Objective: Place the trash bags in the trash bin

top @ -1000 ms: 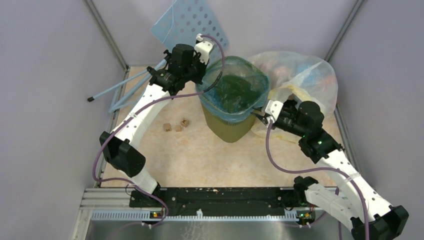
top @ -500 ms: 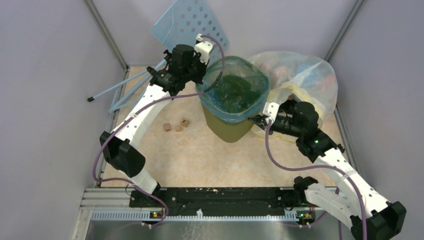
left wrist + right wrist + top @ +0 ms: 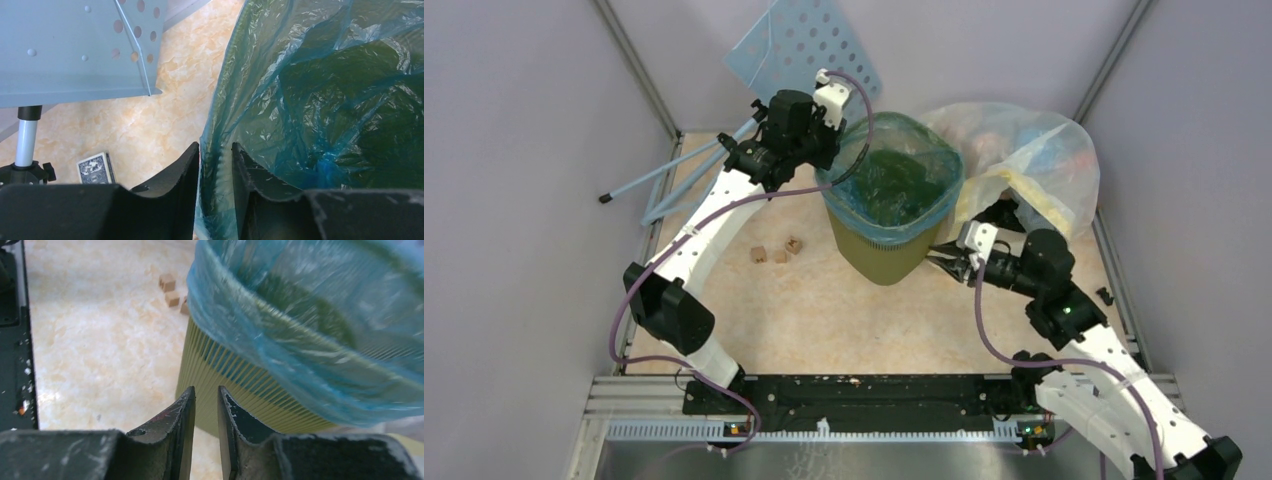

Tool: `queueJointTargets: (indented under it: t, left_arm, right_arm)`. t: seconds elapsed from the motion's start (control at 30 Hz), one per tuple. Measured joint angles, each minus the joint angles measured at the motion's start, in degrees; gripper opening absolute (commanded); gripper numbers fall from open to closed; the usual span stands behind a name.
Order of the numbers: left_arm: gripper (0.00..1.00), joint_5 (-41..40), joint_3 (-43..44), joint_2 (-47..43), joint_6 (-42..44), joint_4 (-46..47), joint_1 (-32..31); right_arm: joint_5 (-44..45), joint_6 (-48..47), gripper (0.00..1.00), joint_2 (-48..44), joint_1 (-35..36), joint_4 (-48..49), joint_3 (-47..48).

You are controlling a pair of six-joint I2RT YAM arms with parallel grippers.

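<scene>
Top view: trash bag (image 3: 856, 215) lines trash bin (image 3: 879, 258), its edge folded over the rim; open table (image 3: 824, 310) on the near side.
Left wrist: left gripper (image 3: 216, 146) narrowly parted, astride the bag's edge.
Right wrist: right gripper (image 3: 206, 389) slightly parted over table, just beside bin wall.

trash bag (image 3: 892, 190) inside trash bin (image 3: 879, 258)

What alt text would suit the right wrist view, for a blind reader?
The right pincer, narrowly open and empty, faces the olive-green trash bin, its rim wrapped by the light-blue trash bag. Small wooden cubes lie on the table beyond.
</scene>
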Motion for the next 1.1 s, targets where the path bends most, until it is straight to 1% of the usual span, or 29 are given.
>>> queueJointTargets:
  t: [0.03,0.07,0.1,0.17,0.27,0.43,0.63,0.9,0.97,1.03,1.07,1.1]
  left_arm:
    - [0.53,0.0,0.0,0.0,-0.2,-0.1,0.0]
    - [0.6,0.0,0.0,0.0,-0.2,-0.2,0.0]
    - [0.65,0.0,0.0,0.0,-0.7,-0.3,0.0]
    - [0.71,-0.2,0.2,0.0,-1.3,-0.6,0.0]
    - [0.76,-1.4,0.9,-0.2,-2.5,-1.3,0.0]
    - [0.78,-3.0,1.4,-2.7,-3.5,-2.5,0.0]
    - [0.79,-3.3,0.5,-8.8,-4.7,-2.5,0.0]
    - [0.79,-3.2,-10.5,-20.9,-6.4,-2.0,0.0]
    - [0.8,-3.3,-12.5,-22.8,-6.5,-2.4,0.0]
    - [0.8,-3.3,-13.9,-24.1,-6.6,-2.6,0.0]
    - [0.8,-3.3,-14.8,-24.9,-6.6,-2.6,0.0]
    - [0.8,-3.4,-15.4,-25.6,-6.9,-2.8,0.0]
  right_arm:
    - [0.4,0.0,0.24,-1.4,0.0,0.8,0.0]
    - [0.8,-0.3,0.25,-2.4,0.0,1.5,0.0]
    - [1.1,-0.5,0.27,-3.1,0.0,2.2,0.0]
    - [1.3,-1.6,0.29,-3.7,0.0,3.2,0.4]
    - [1.2,-3.4,0.3,-1.7,0.0,3.2,2.1]
    - [1.2,-5.9,0.3,2.8,0.0,3.0,5.2]
    - [1.0,-7.1,0.3,5.7,0.3,3.3,7.1]
    - [1.2,-8.0,0.29,6.5,0.4,3.4,7.2]
    - [1.4,-8.0,0.24,6.7,0.6,3.4,7.2]
    - [1.8,-8.0,0.12,6.7,0.6,3.6,7.2]
    - [2.0,-8.0,0.01,6.6,0.7,3.9,7.2]
    - [2.2,-8.0,0.0,6.6,0.7,4.4,7.2]
